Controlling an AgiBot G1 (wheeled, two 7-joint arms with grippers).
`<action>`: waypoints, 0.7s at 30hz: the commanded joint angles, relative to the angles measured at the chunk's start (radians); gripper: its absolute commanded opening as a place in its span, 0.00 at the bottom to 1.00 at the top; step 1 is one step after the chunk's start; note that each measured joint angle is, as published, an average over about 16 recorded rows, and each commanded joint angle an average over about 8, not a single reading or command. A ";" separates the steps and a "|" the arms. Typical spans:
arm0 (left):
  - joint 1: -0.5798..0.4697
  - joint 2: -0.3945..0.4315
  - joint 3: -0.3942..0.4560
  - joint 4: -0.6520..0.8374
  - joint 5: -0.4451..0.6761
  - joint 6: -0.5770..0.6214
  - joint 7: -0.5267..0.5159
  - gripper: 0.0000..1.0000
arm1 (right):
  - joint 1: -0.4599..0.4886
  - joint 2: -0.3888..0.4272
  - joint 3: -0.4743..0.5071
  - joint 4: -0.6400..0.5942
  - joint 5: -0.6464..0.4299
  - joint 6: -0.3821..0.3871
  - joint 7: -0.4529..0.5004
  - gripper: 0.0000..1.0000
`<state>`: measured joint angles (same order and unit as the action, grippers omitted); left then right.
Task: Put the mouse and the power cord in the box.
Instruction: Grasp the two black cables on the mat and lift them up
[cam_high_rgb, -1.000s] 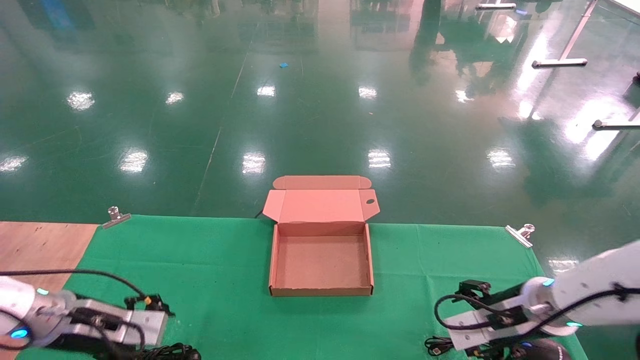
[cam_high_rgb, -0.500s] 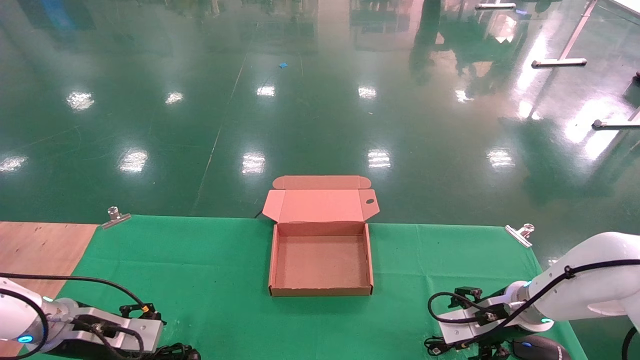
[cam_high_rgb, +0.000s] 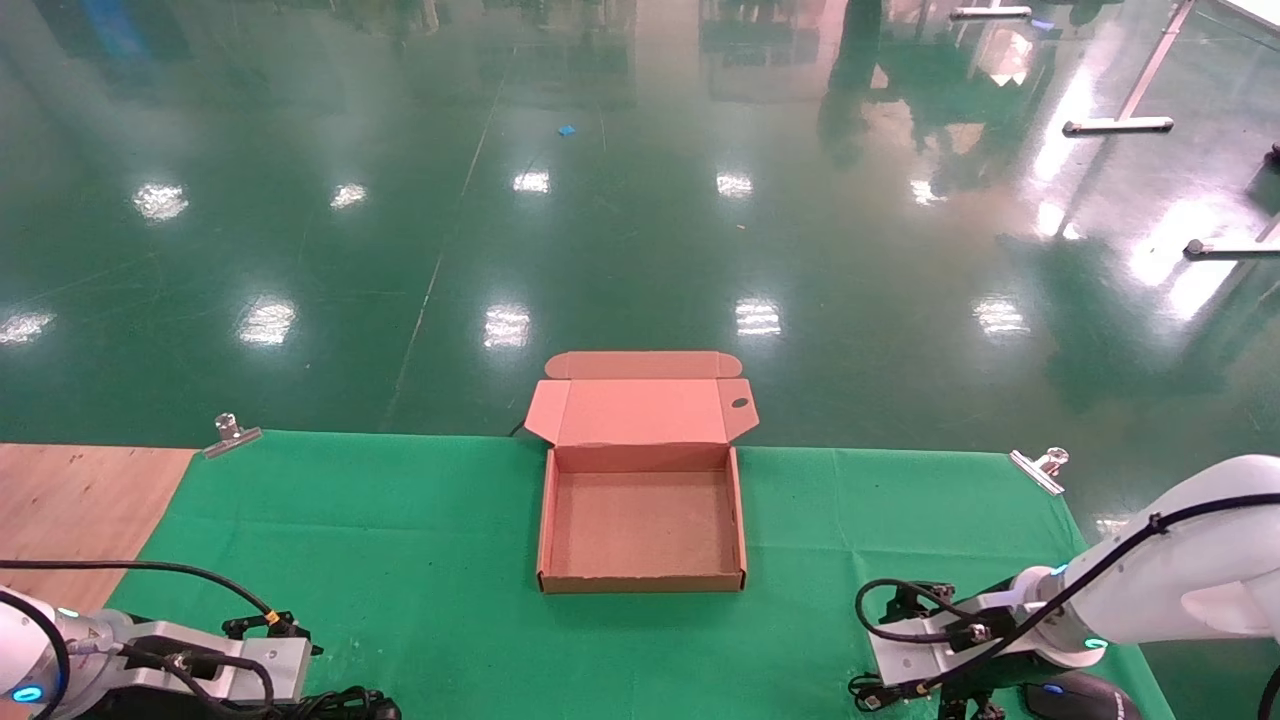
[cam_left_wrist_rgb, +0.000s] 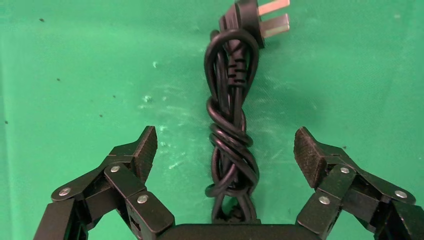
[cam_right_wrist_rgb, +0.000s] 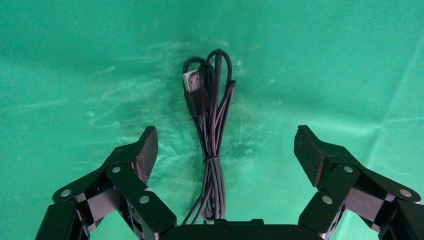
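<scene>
The brown cardboard box (cam_high_rgb: 546, 520) stands open and empty at the middle of the green cloth, its lid (cam_high_rgb: 640, 410) folded back over the far edge. The bundled power cord (cam_left_wrist_rgb: 231, 125) lies on the cloth at the near left, its plug end toward the right. My left gripper (cam_left_wrist_rgb: 225, 150) is open and straddles the cord without touching it. At the near right, the black mouse (cam_high_rgb: 1080, 697) shows partly at the picture's edge. My right gripper (cam_right_wrist_rgb: 225, 150) is open over the mouse's thin tied cable (cam_right_wrist_rgb: 210, 130), with a finger on each side.
Metal clips (cam_high_rgb: 232, 434) (cam_high_rgb: 1040, 468) pin the green cloth (cam_high_rgb: 400, 530) at the far corners. Bare wood (cam_high_rgb: 80, 500) shows on the left. Beyond the table's far edge is shiny green floor.
Both arms have sunk lower and drawn back toward the near edge of the table. The box, cord and mouse have not moved.
</scene>
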<state>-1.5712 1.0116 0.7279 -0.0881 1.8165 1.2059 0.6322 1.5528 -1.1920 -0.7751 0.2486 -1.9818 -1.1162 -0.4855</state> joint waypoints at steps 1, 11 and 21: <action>-0.004 0.002 -0.002 0.011 -0.003 0.001 0.010 0.00 | 0.008 -0.002 0.005 -0.023 0.010 -0.003 -0.021 0.00; -0.017 0.004 -0.009 0.049 -0.013 0.008 0.032 0.00 | 0.032 -0.019 0.022 -0.101 0.036 -0.005 -0.073 0.00; -0.021 0.008 -0.012 0.067 -0.017 0.011 0.047 0.00 | 0.038 -0.029 0.031 -0.160 0.051 0.002 -0.108 0.00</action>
<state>-1.5910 1.0194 0.7166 -0.0211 1.7998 1.2160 0.6782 1.5904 -1.2217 -0.7447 0.0903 -1.9322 -1.1131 -0.5918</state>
